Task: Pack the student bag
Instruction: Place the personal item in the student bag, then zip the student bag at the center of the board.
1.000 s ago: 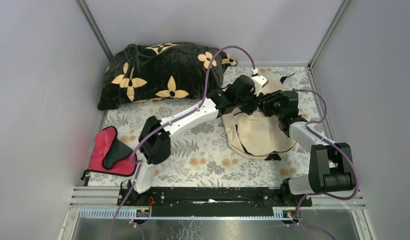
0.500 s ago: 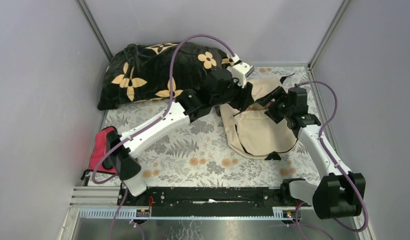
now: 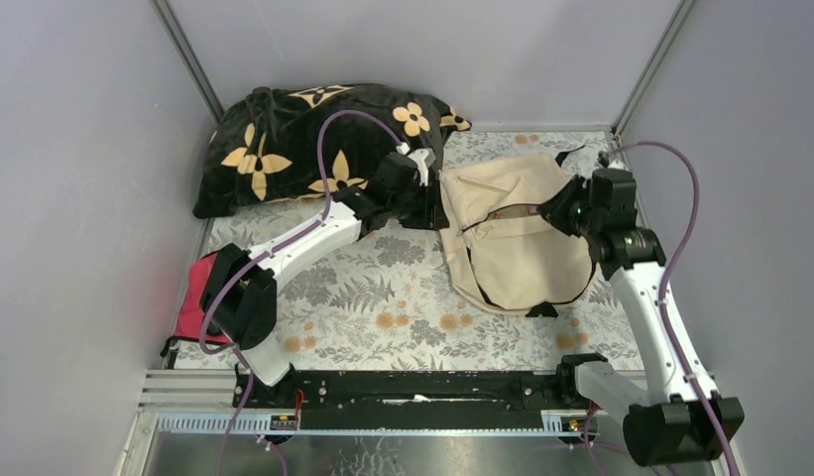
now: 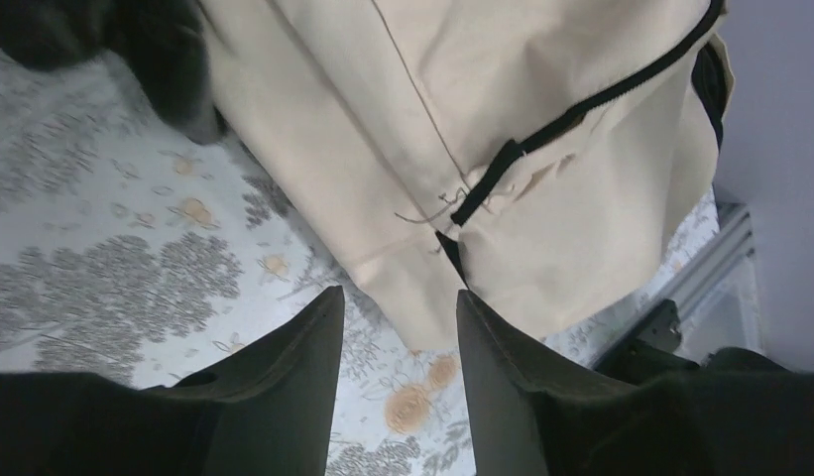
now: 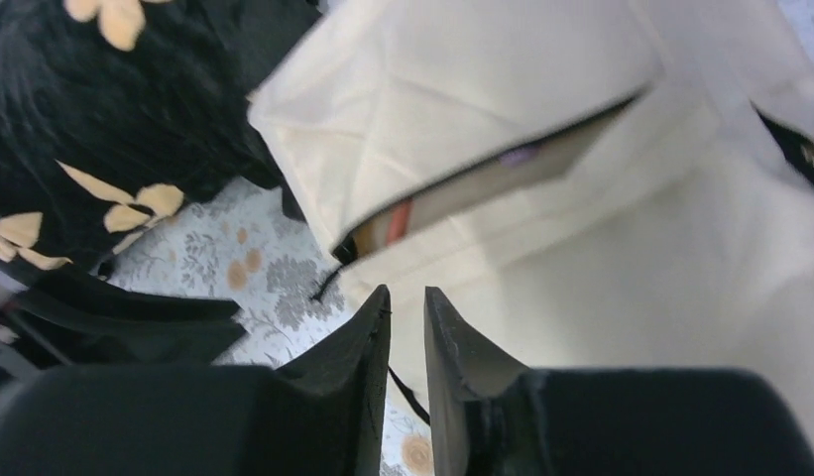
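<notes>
The student bag (image 3: 512,248), beige with dark zipper lines, lies flat at the back right of the table. Its zipper mouth (image 3: 502,213) gapes, and book edges (image 5: 462,193) show inside. My left gripper (image 3: 429,198) hovers at the bag's left edge. In the left wrist view it (image 4: 398,302) is open and empty, with the bag's corner (image 4: 432,297) just beyond the tips. Over the bag's right side hangs my right gripper (image 3: 559,208). Its jaws (image 5: 407,297) stand only slightly apart above the fabric (image 5: 601,268), holding nothing.
A large black flower-patterned pillow (image 3: 313,139) lies at the back left, touching the bag's left corner. A red-and-black pouch (image 3: 209,297) sits at the left edge of the flowered tablecloth (image 3: 403,297). Grey walls enclose the table on three sides.
Both arms have drawn off the bag: the left arm swung back left to its edge, the right pulled out to its right side. The right jaws narrowed.
</notes>
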{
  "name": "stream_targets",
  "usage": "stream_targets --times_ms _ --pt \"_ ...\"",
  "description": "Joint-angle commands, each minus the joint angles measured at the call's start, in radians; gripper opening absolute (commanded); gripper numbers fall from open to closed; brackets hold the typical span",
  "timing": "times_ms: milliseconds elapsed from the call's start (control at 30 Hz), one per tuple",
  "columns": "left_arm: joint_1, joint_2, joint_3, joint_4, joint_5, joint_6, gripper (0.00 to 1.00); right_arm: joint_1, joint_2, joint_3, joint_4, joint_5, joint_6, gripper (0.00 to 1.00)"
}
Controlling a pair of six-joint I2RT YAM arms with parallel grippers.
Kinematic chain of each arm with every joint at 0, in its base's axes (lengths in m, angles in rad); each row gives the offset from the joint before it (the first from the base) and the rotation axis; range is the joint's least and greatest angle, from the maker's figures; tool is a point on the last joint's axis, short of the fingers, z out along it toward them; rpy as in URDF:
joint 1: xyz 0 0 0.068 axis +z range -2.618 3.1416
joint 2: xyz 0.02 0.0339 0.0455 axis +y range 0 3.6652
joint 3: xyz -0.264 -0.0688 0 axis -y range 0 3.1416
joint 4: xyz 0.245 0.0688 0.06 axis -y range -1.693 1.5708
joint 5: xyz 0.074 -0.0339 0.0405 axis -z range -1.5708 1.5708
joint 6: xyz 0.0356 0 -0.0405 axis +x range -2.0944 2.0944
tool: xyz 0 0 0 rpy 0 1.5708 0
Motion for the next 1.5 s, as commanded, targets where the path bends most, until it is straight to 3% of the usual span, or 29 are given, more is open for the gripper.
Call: stream_targets --times_ms 0,200,433,600,767,900,967,1100,1233,1467 --pt "-0.006 0.008 -0.038 0.159 0.12 -0.107 0.53 0.007 0.128 0.145 0.073 0.003 -0.077 0.23" --pt "0.0 0.051 -0.065 0.233 0.162 -0.141 0.63 0.007 0.367 0.244 0.142 -0.063 -0.024 0.23" --pt "0.015 0.152 -0.018 0.242 0.19 -0.143 0.57 0.005 0.478 0.131 0.194 0.04 -0.013 0.17" --pt "0.023 0.196 0.008 0.251 0.228 -0.152 0.51 0.007 0.422 0.125 0.134 0.081 -0.04 0.15" --pt "0.031 0.198 0.005 0.303 0.248 -0.19 0.31 0.008 0.324 0.177 0.106 0.033 -0.05 0.18" --pt "0.034 0.196 0.005 0.33 0.26 -0.207 0.24 0.027 0.278 0.21 0.096 -0.035 -0.073 0.23" --pt "0.034 0.199 0.009 0.331 0.267 -0.208 0.27 0.071 0.264 0.224 0.076 0.011 -0.1 0.28" --pt "0.034 0.205 0.01 0.325 0.287 -0.207 0.43 0.097 0.242 0.205 0.067 0.046 -0.108 0.33" --pt "0.034 0.198 -0.004 0.346 0.296 -0.22 0.43 0.098 0.242 0.186 0.066 0.032 -0.096 0.34" --pt "0.034 0.191 0.007 0.379 0.316 -0.237 0.35 0.098 0.243 0.179 0.056 0.013 -0.092 0.35"
